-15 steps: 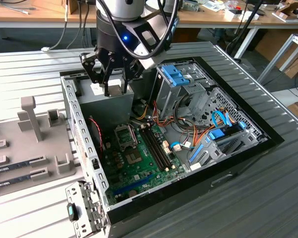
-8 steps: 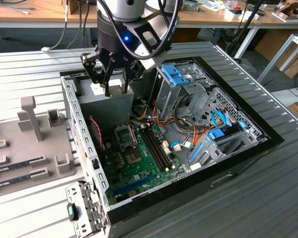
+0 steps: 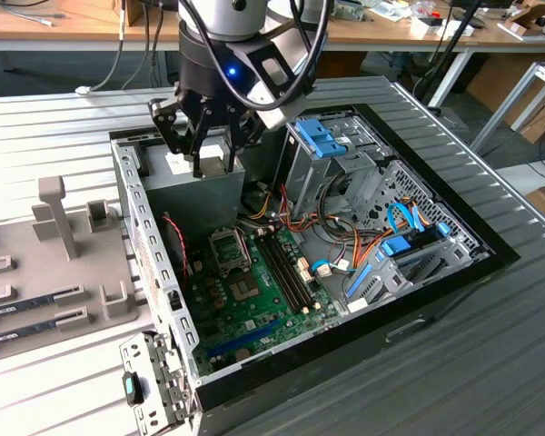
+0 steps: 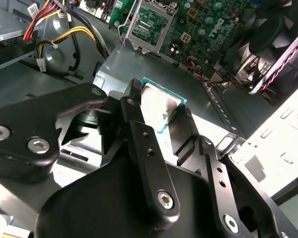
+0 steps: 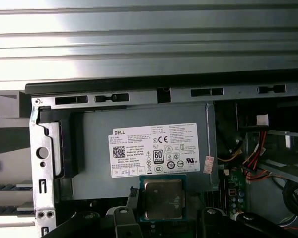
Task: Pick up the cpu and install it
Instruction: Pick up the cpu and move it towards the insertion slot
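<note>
The cpu (image 5: pixel 162 198), a silver square with a thin green rim, is clamped by its edges between my black fingers (image 4: pixel 134 119) in both wrist views; it also appears as cpu (image 4: pixel 159 105). My gripper (image 3: pixel 204 162) hangs shut on it inside the open computer case (image 3: pixel 134 195), above the grey power supply (image 3: pixel 200 195). The cpu socket (image 3: pixel 229 247) on the green motherboard (image 3: pixel 254 295) lies below and nearer the camera, with its metal frame (image 4: pixel 149 25) standing open. In the first wrist view my gripper (image 5: pixel 164 215) is over the labelled power supply (image 5: pixel 139 148).
Blue drive cages (image 3: pixel 322 141) and bundles of coloured cables (image 3: pixel 345 245) fill the case toward the exterior view's right. Dark memory slots (image 3: pixel 286 268) run beside the socket. A grey parts tray (image 3: pixel 36 272) with memory sticks (image 3: pixel 23 309) lies at the exterior view's left.
</note>
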### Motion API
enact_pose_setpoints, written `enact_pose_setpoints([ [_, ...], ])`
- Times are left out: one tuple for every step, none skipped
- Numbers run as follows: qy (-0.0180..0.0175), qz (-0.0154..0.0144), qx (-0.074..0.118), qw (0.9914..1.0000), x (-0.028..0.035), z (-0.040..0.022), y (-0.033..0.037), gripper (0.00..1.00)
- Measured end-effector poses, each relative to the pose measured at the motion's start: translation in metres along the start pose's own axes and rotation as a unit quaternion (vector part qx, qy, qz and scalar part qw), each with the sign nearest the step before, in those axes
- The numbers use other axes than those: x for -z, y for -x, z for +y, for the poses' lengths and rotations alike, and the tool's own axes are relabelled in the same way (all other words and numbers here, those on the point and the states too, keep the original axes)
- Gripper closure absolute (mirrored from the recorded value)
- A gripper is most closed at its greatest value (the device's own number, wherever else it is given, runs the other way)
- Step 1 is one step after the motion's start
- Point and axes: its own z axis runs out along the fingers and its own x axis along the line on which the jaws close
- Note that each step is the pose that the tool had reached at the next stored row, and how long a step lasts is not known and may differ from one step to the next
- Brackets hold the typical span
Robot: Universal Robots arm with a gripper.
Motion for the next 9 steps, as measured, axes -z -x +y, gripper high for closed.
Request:
enact_pose_setpoints([
  [0.0,0.0,0.0,1.0,-0.0002,-0.0001,0.0001,0.53],
  [0.0,0.0,0.0,1.0,-0.0003,-0.0001,0.0001,0.53],
  [0.0001,-0.0001,0.0,1.0,-0.0005,-0.0001,0.0002,0.53],
  [0.0,-0.0001,0.0,1.0,-0.0007,-0.0001,0.0003,0.53],
  [0.0,-0.0001,0.0,1.0,-0.0011,-0.0001,0.0005,0.53],
  [0.0,-0.0001,0.0,1.0,-0.0014,-0.0001,0.0006,0.53],
  [0.0,-0.0001,0.0,1.0,-0.0019,-0.0001,0.0008,0.53],
  [0.0,-0.0001,0.0,1.0,-0.0026,-0.0003,0.001,0.53],
  [0.0,0.0,0.0,1.0,-0.0031,-0.0005,0.0012,0.53],
])
